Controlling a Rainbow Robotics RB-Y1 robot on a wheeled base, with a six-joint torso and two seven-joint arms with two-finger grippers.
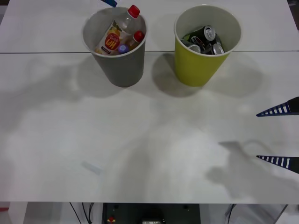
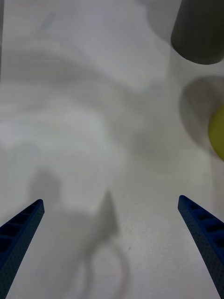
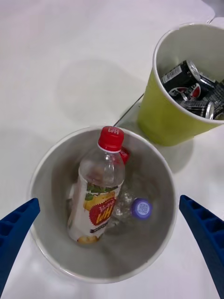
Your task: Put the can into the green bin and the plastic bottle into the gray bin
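Observation:
The plastic bottle [image 1: 117,31] [image 3: 99,187], clear with a red cap and an orange-red logo label, leans inside the gray bin [image 1: 120,70] [image 3: 51,168]. Several cans [image 1: 205,39] [image 3: 186,86] lie in the green bin [image 1: 196,67] [image 3: 161,117] to its right. My left gripper [image 3: 108,203] hangs open straight above the gray bin with nothing between its fingers; one blue finger [image 1: 110,2] shows at the far edge of the front view. Over bare table at the right edge, my right gripper [image 1: 258,136] [image 2: 110,201] stands open and holds nothing.
A purple-capped bottle [image 1: 123,48] [image 3: 141,208] and a second red-capped bottle [image 1: 138,36] [image 3: 124,155] also lie in the gray bin. A seam [image 1: 46,52] crosses the white table behind the bins. A small faint mark [image 1: 91,167] lies near the front left.

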